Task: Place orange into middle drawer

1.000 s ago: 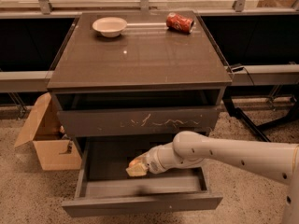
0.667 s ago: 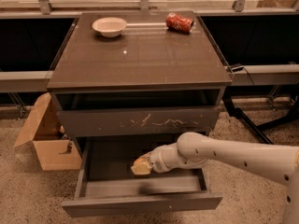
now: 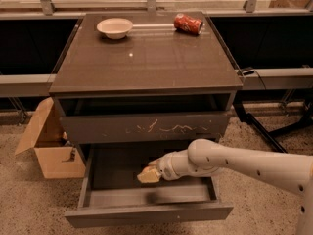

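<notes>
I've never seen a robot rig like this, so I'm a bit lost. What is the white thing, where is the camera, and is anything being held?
There is one view, looking down at the front of a dark cabinet. The white tube entering from the right is the robot's arm. Its gripper, the pale tip, is inside the pulled-out middle drawer, just above the drawer floor. Whether it holds anything cannot be told. On the cabinet top sit a white bowl and a red can lying on its side. The drawer front above has white scratches, and a cardboard box stands on the floor to the left.
</notes>
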`<state>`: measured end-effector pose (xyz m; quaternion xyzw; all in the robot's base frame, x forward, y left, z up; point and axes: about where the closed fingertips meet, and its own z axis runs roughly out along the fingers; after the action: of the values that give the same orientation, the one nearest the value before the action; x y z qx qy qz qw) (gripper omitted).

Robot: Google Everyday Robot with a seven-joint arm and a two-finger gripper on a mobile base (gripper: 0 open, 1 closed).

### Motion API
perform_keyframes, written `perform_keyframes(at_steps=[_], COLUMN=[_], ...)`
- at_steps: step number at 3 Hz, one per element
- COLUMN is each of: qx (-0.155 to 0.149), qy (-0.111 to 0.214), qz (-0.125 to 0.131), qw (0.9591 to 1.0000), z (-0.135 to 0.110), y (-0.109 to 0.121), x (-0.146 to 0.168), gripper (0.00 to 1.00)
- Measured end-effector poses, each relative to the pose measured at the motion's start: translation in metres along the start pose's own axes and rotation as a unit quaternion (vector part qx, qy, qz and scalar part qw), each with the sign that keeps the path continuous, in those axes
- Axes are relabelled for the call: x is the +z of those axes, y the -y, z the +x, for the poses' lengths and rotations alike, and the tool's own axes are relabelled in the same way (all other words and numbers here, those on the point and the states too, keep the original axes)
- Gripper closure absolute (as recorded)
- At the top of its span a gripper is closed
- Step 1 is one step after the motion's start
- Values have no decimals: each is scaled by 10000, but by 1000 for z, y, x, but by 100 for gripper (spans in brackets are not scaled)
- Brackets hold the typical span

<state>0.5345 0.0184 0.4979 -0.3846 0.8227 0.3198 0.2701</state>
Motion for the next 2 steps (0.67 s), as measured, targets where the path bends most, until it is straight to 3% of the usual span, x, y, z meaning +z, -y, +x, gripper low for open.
perform_keyframes(at_steps=[1, 2], qx=[0, 0], qy=[0, 0], qz=[-1, -1], qw=[10000, 10000], z=[0, 0], y=[0, 0], x=[0, 0], gripper=[0, 0])
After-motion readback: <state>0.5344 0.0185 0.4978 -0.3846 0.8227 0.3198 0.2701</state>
